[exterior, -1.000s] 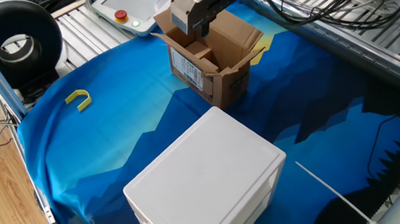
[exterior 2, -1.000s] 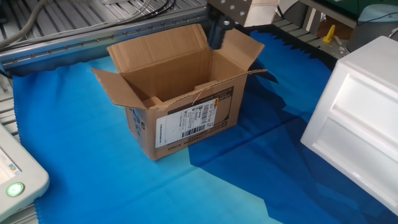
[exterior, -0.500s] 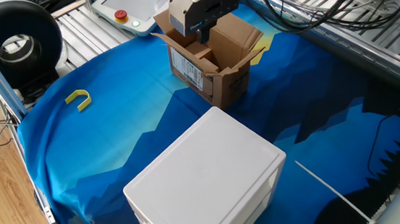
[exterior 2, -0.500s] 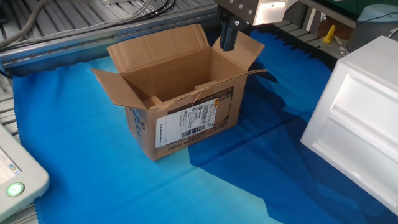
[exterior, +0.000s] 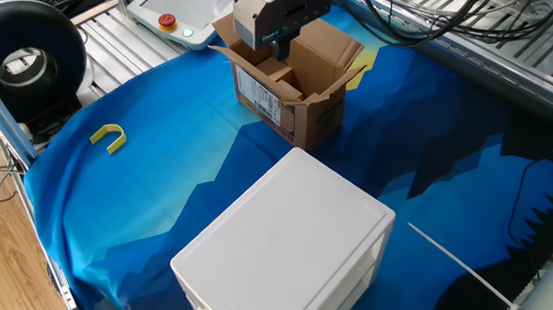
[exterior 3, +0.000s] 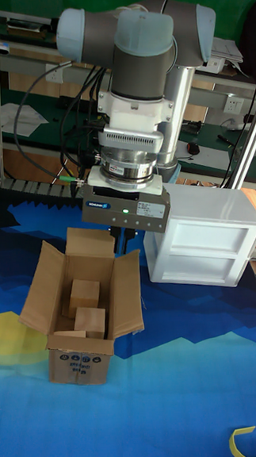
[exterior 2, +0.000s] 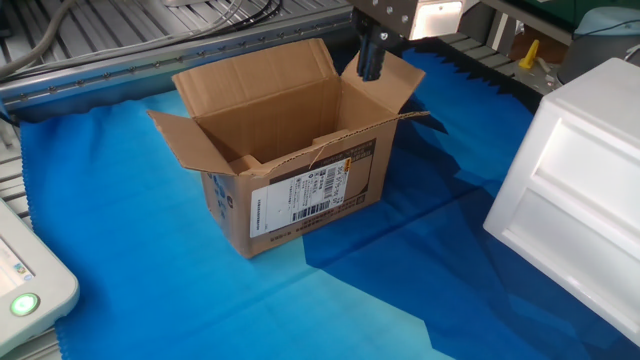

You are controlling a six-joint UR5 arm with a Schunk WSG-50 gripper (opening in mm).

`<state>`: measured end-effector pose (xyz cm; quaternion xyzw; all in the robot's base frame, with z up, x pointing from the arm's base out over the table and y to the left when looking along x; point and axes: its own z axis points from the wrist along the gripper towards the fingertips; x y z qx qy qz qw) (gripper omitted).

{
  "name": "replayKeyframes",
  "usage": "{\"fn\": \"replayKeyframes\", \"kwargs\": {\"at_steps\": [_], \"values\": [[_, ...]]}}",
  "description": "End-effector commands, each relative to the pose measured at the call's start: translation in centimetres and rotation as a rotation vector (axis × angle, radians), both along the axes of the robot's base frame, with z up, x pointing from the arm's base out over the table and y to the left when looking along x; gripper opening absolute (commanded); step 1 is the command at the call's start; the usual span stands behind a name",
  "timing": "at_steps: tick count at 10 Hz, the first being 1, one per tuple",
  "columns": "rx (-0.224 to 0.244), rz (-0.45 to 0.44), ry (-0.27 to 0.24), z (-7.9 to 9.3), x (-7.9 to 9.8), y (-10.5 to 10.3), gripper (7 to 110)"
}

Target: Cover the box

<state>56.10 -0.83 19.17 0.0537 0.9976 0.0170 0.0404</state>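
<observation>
The box (exterior: 296,93) is a small brown carton standing on the blue cloth with its top flaps spread open. A white barcode label shows on its side (exterior 2: 300,195). From above, wooden blocks show inside the box (exterior 3: 84,311). My gripper (exterior 2: 370,68) hangs just above the upright end flap (exterior 2: 388,82), at the box's rim. Its dark fingers are pressed together, shut on nothing. In the tall fixed view the gripper (exterior 3: 119,243) sits between the rear flap and the side flap (exterior 3: 125,292). In one fixed view the gripper (exterior: 280,46) is over the box's far half.
A large white plastic box (exterior: 284,240) stands near the carton (exterior 2: 570,190). A yellow U-shaped piece (exterior: 107,138) lies on the cloth. A pendant with a red button (exterior: 167,22) and a black round device (exterior: 17,62) lie beyond the cloth's edge. Cables (exterior: 424,2) run behind.
Over the last second the gripper shifted sideways along the box rim toward the end flap. In the last half second it barely moved. The flaps have not moved.
</observation>
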Motion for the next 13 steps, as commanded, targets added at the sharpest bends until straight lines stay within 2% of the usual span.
{"fn": "replayKeyframes", "kwargs": {"at_steps": [1,2,4,5,6,8,9,11,12,13], "values": [[-0.019,0.028,-0.021,-0.5,3.6,-2.1,7],[-0.01,0.049,-0.014,-0.5,5.8,-2.9,7],[0.009,0.085,0.012,1.1,10.1,-3.8,7],[0.007,0.094,0.016,2.0,11.7,-3.6,7],[-0.028,0.082,-0.002,2.3,12.9,-2.9,7],[-0.033,0.063,-0.027,2.6,14.5,-0.9,7],[-0.036,0.066,-0.041,2.2,14.8,-1.1,7],[0.024,0.095,-0.106,2.0,14.1,-1.3,7],[-0.004,0.093,-0.114,2.0,14.4,-2.0,7],[-0.043,0.049,-0.113,2.0,14.4,-3.1,7]]}}
